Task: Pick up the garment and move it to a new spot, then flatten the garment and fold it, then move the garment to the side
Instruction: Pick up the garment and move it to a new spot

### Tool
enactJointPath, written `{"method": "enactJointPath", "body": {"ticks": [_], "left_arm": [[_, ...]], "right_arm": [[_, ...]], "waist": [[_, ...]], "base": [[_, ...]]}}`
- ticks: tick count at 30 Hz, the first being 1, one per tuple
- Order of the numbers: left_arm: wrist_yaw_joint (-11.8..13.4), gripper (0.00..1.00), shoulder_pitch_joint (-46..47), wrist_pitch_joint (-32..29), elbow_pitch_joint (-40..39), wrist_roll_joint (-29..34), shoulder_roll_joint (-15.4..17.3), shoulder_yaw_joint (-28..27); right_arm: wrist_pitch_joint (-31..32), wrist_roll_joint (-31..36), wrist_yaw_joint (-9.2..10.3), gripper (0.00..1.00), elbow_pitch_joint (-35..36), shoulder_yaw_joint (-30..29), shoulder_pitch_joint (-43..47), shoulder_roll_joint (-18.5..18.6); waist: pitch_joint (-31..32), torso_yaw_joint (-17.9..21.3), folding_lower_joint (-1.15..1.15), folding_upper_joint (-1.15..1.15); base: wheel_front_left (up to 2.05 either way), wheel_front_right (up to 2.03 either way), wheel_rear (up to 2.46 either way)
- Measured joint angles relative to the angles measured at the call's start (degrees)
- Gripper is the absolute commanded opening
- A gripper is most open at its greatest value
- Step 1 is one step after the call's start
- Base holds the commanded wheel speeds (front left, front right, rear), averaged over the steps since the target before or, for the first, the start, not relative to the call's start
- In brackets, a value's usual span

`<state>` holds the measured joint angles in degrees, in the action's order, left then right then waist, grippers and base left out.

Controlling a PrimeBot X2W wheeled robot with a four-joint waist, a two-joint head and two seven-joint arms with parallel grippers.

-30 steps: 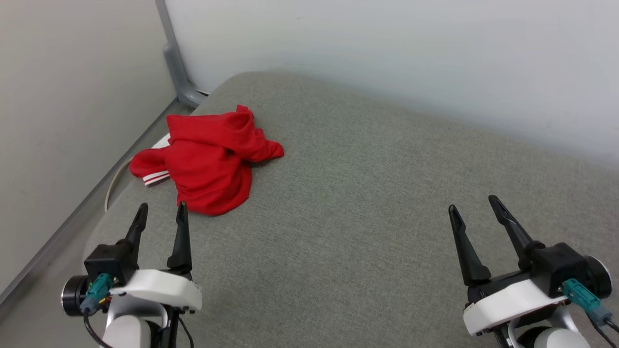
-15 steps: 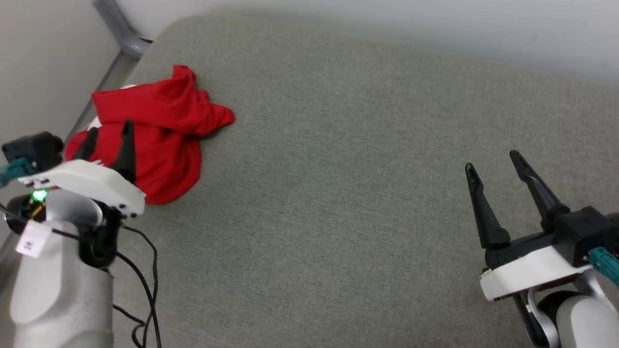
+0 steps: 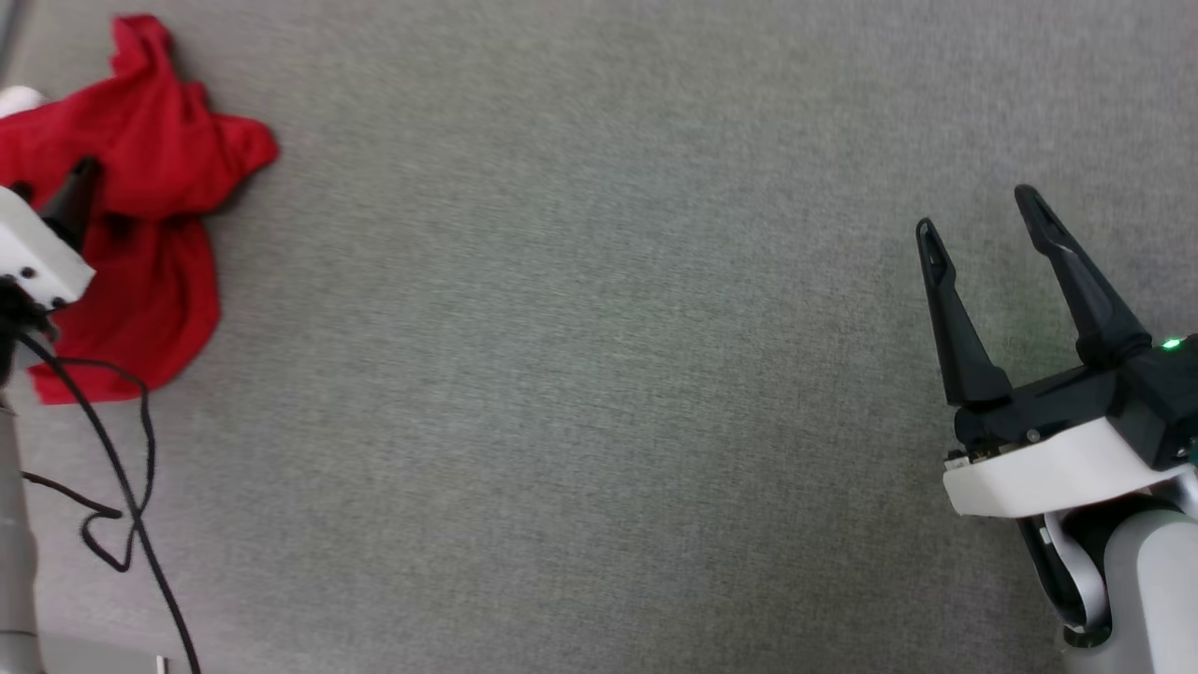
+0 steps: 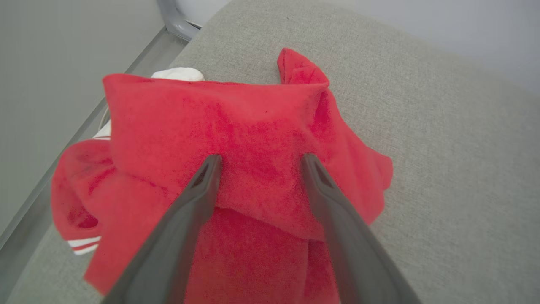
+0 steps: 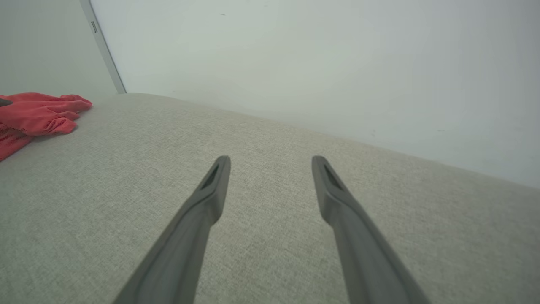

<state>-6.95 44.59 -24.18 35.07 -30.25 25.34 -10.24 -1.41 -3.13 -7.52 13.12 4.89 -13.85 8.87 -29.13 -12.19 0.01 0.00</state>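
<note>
Jaws of left gripper [image 4: 260,158] stand apart over crumpled garment [image 4: 211,114].

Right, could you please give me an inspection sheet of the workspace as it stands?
Surface: grey fabric cushion, flat, no stains seen.
Job's things: red jersey, a crumpled heap near the cushion's left edge, with striped trim showing.
Clutter: nothing seen.
Hands: left hand is open, its fingers spread over the jersey; I cannot tell whether they touch it. Right hand is open over bare cushion, far from the jersey.
Cables: black cable hangs in loops by the left arm.
Surroundings: pale wall behind the cushion and a grey post at the corner.
</note>
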Motion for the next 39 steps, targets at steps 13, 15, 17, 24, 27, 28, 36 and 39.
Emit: {"method": "enactJointPath", "body": {"ticks": [13,15,17,24,27,28,36,39], "left_arm": [[3.9,0.62,4.4,-19.7,4.6,-4.3,4.5,-0.9],[4.4,0.00,4.1,-20.6,3.5,-4.4,4.5,-0.9],[4.5,0.00,2.8,-19.9,2.3,-4.3,4.4,-1.0],[5.0,0.00,-1.8,-9.9,-0.2,-2.3,3.1,-1.4],[4.8,0.00,-3.1,-2.6,-0.7,-1.3,2.3,-1.7],[4.5,0.00,-3.5,-0.2,-1.1,-0.6,2.1,-1.6],[6.6,0.00,-9.2,17.4,-5.3,4.2,-1.2,-0.9],[7.4,0.00,-12.1,21.4,-7.7,5.7,-3.3,0.2]], "right_arm": [[0.2,0.0,0.00,1.00,2.1,1.4,-2.6,-0.1],[0.0,0.0,0.00,1.00,1.9,1.6,-2.7,-0.2],[-0.2,0.0,0.00,1.00,1.5,1.7,-2.9,-0.4],[-2.1,-0.5,0.00,1.00,-1.0,1.2,-2.5,-1.9],[-2.9,-1.0,0.00,1.00,-2.4,0.7,-1.9,-2.6],[-3.2,-1.0,0.00,1.00,-2.7,0.4,-1.3,-2.9],[-4.6,-1.7,0.00,1.00,-5.1,-1.6,2.3,-4.8],[-4.6,-2.0,0.00,1.00,-5.8,-2.5,4.1,-5.3]], "waist": [[-8.8,3.8,-0.01,0.01],[-8.8,4.0,-0.01,0.00],[-8.4,4.1,-0.01,0.00],[-4.7,4.8,0.00,0.00],[-2.1,5.1,0.00,0.00],[-1.1,5.2,0.00,0.00],[7.8,6.2,-0.01,0.00],[11.1,6.7,-0.01,0.00]], "base": [[0.00,0.00,0.00],[0.00,0.00,0.00],[0.00,0.00,0.00],[0.00,0.00,0.00],[0.00,0.00,0.00],[0.00,0.00,0.00],[0.00,0.00,0.00],[0.00,0.00,0.00]]}}
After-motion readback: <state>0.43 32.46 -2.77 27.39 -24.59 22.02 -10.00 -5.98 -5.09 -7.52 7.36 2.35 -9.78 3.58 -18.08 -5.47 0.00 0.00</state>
